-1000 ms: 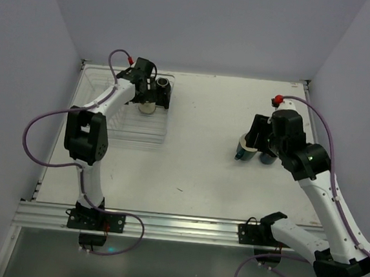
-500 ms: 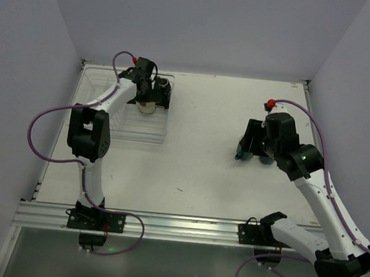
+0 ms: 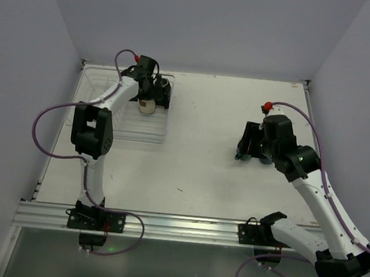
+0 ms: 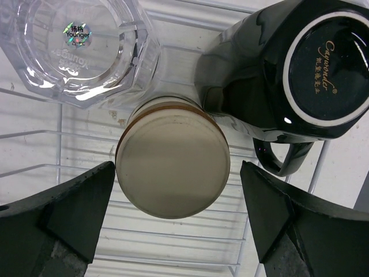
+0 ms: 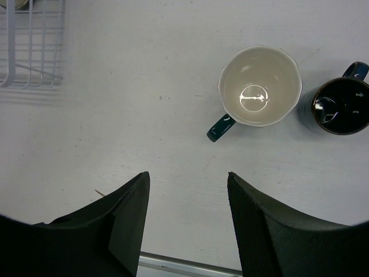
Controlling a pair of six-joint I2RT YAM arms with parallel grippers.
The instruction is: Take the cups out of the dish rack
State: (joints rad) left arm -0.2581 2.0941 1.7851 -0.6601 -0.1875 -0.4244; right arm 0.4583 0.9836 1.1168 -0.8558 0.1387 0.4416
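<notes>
The clear dish rack [image 3: 104, 102] stands at the far left. In the left wrist view three cups sit upside down in the rack [image 4: 46, 150]: a clear plastic cup [image 4: 78, 46], a cream cup with a brown band [image 4: 172, 158] and a black mug [image 4: 288, 63]. My left gripper [image 4: 177, 199] is open, its fingers either side of the cream cup [image 3: 147, 107] and apart from it. My right gripper [image 5: 187, 179] is open and empty above the table. A dark teal cup with a white inside [image 5: 259, 86] and a blue cup [image 5: 340, 107] stand upright on the table beyond it.
The rack's near corner [image 5: 29, 46] shows at the top left of the right wrist view. The metal rail of the table's near edge [image 3: 177, 225] runs between the arm bases. Walls close in the table on the left, far and right sides.
My left gripper has shifted a little over the cream cup. My right gripper has come down a little, still clear of the teal cup, which stands free on the table beside the blue cup.
</notes>
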